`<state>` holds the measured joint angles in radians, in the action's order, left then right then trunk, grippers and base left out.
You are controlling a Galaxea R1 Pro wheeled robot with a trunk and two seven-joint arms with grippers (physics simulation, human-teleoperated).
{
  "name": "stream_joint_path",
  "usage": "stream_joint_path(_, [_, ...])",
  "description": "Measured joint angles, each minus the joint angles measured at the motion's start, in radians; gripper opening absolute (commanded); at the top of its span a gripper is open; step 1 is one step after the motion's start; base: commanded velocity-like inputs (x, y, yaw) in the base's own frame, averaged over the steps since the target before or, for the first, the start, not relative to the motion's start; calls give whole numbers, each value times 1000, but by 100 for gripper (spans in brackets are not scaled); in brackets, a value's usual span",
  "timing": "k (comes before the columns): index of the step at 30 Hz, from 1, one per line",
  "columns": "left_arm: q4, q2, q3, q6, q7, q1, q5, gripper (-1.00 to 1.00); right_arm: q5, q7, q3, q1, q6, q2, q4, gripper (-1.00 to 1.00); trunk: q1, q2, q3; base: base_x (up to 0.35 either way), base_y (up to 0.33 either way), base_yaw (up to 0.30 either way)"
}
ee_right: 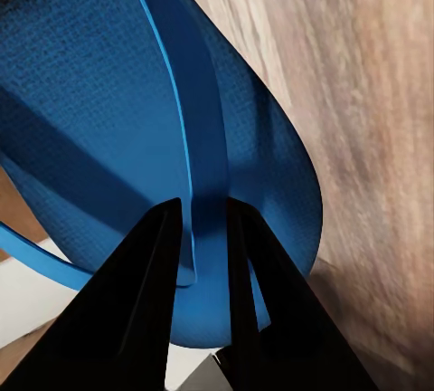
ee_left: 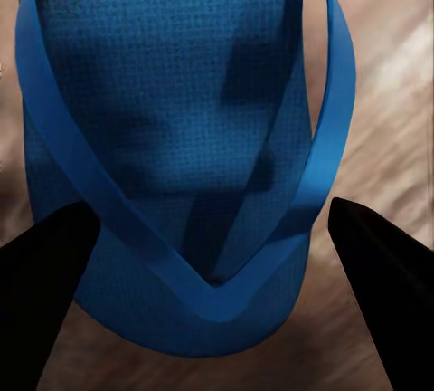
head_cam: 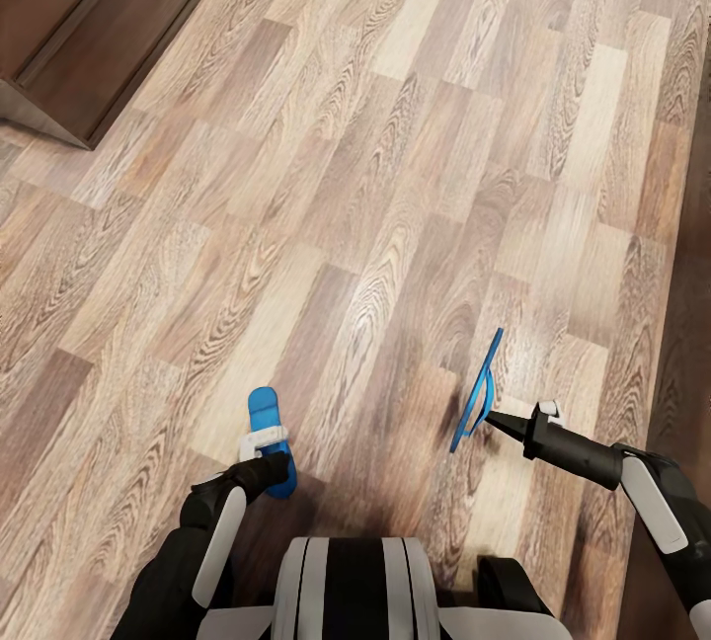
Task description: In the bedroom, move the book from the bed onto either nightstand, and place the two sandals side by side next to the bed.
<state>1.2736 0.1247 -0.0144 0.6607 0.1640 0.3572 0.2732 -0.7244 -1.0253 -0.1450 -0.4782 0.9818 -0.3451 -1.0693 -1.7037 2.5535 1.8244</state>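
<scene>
**Operator:** Light-brown wood-plank floor (head_cam: 395, 176) runs across the head view. Which step is in hand?

**Technician:** Judged from the layout, the sandal step. Nearest the trunk, the left gripper (head_cam: 267, 462) sits over one bright blue flat flip-flop with thin thong straps (head_cam: 267, 423). In the left wrist view its two dark fingers (ee_left: 45, 273) stand apart on either side of the toe end of that left sandal (ee_left: 181, 119). Whether the sandal lies on the planks or is carried cannot be told.

**Operator:** And the right side?

**Technician:** The right gripper (head_cam: 509, 423) is clamped on the second blue flip-flop (head_cam: 479, 393), which hangs on edge, clear of the floor. The right wrist view shows the fingertips (ee_right: 158, 228) pinching its thin strap (ee_right: 194, 183). The two sandals are well apart.

**Operator:** Requirement for the next move?

**Technician:** Bring both sandals beside the bed, turn the right one sole-down, and set the pair parallel and close together.

**Operator:** Clearance?

**Technician:** Open floor extends ahead and to the left. Farthest off, at the upper left, a dark brown wooden frame edge (head_cam: 109, 38) meets the floor; whether it belongs to the bed cannot be told. Its corner is one obstacle; the dark brown furniture along the right edge is another.
</scene>
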Motion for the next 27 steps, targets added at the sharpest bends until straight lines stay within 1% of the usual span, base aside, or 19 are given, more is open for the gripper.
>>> stream_joint_path(13, [0,0,0,0,0,0,0,-100,0,0,0,0,0,0,0,-100,0,0,0,0,0,0])
stream_joint_path(27, [0,0,0,1,-1,0,0,-100,-2,0,0,0,1,0,0,-100,6,-3,-54,0,0,0])
